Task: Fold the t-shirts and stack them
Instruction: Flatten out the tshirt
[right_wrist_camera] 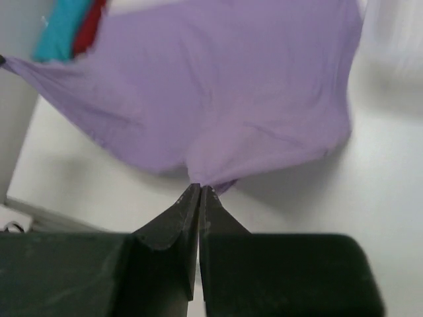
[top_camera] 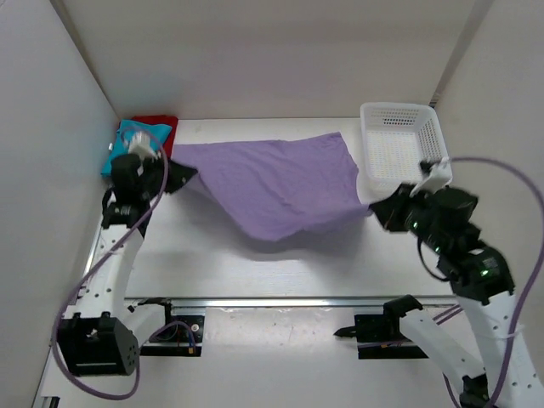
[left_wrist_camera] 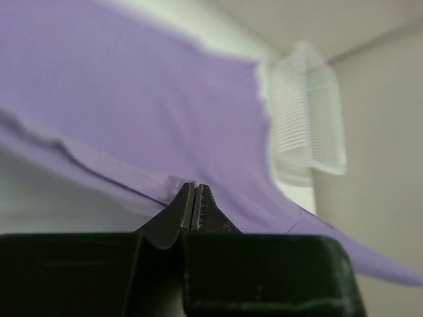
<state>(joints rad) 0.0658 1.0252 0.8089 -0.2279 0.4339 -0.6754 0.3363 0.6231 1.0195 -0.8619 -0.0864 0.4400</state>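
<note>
Progress looked well past halfway. The teal shirt (top_camera: 130,138) lay on the red shirt (top_camera: 159,125) in the far left corner of the tabletop (top_camera: 255,276), both apparently folded and stacked, though too small to be sure. The purple shirt (top_camera: 272,183) was unfolded and had yet to be laid flat, folded and added to that pile.

It hung in the air, stretched between the two hands and sagging in the middle above its shadow. The left hand (top_camera: 182,175) was pinched tight on the shirt's left edge, near the stack. The right hand (top_camera: 376,209) was likewise clamped on a bunched bit of the opposite edge, just in front of the basket (top_camera: 399,109). Each wrist view showed cloth spreading away from the closed fingertips.
</note>
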